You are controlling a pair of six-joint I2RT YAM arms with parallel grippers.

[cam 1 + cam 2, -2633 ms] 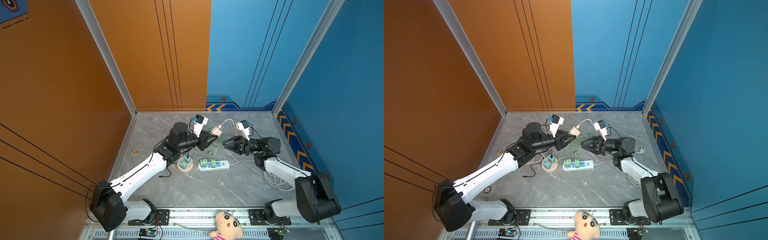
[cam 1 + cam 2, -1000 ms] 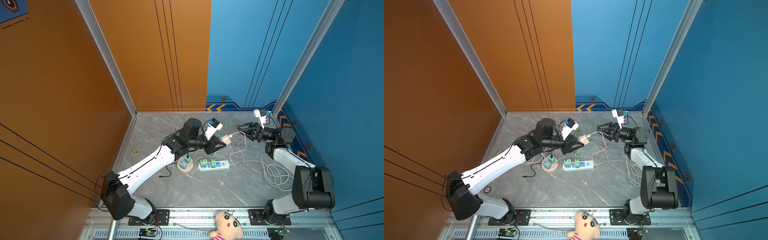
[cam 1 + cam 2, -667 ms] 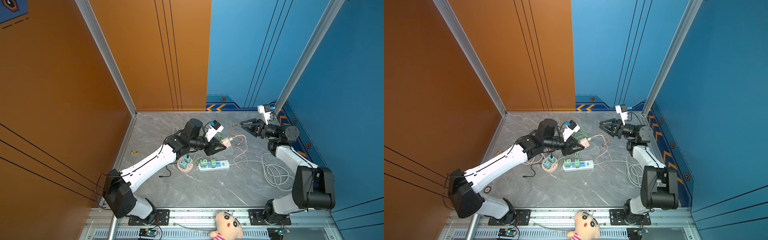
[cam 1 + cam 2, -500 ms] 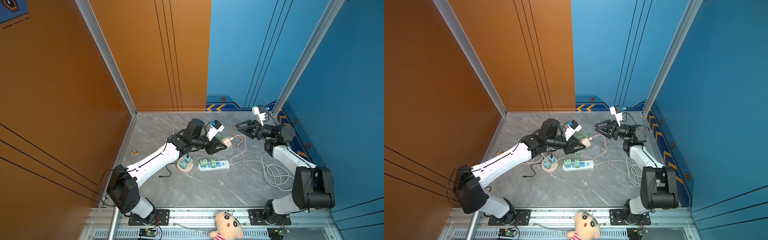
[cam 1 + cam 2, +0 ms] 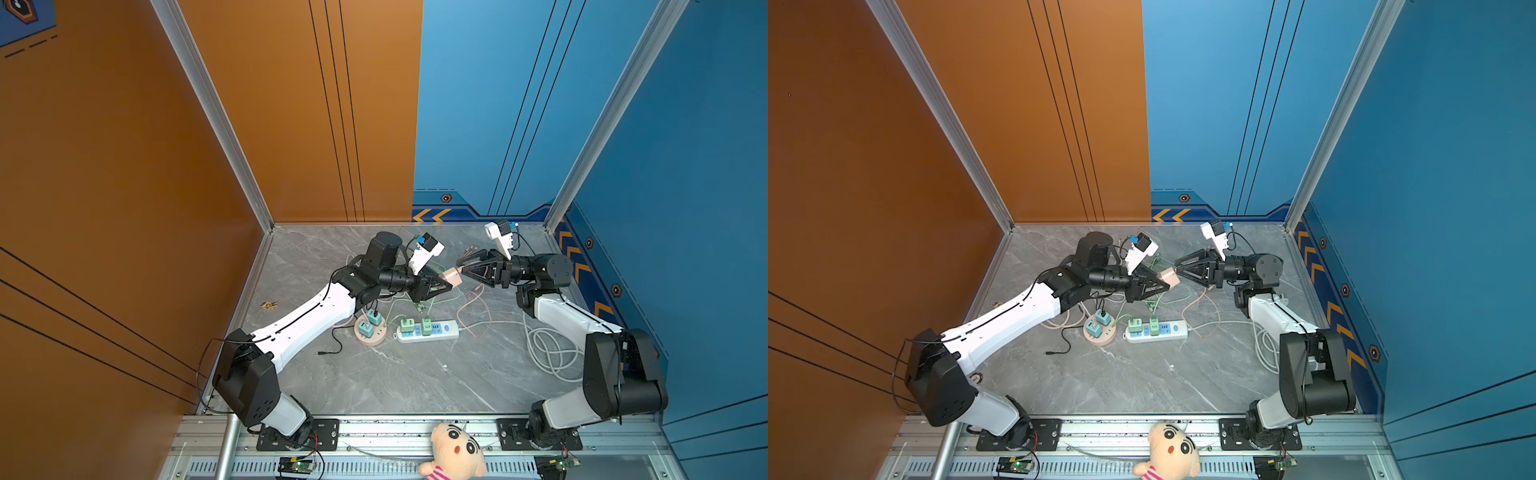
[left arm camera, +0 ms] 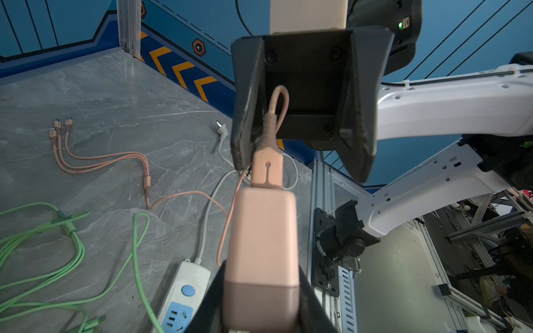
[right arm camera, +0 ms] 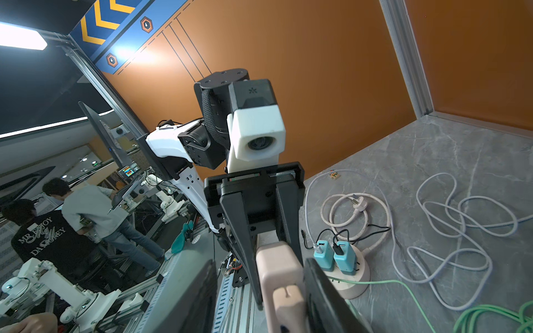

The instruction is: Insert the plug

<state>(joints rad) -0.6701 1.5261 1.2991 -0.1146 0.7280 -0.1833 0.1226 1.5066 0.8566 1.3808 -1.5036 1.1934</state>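
My left gripper (image 5: pixel 444 284) is clamped on a smooth, rounded, salmon-pink plastic charger block (image 6: pixel 262 245), whose free end sticks out past my fingertips. A flat, pink, rubbery-looking USB plug (image 6: pixel 266 167) sits against that end, between the jaws of my right gripper (image 6: pixel 301 170). Those jaws stand parted. One finger (image 6: pixel 245 129) touches the plug's side and the other is clear of it.

I cannot tell whether the plug is fully seated. The joint looks flush, but the views show only one face of it.

A push from one finger alone could tip the plug sideways and jam it or bend it. The block has a glossy skin and soft corners, so under that push it might slide back between my left jaws. The thin pink cable (image 6: pixel 279 95) loops inside my right jaws, just behind the plug. If I draw away it could snag there and drag the plug out.
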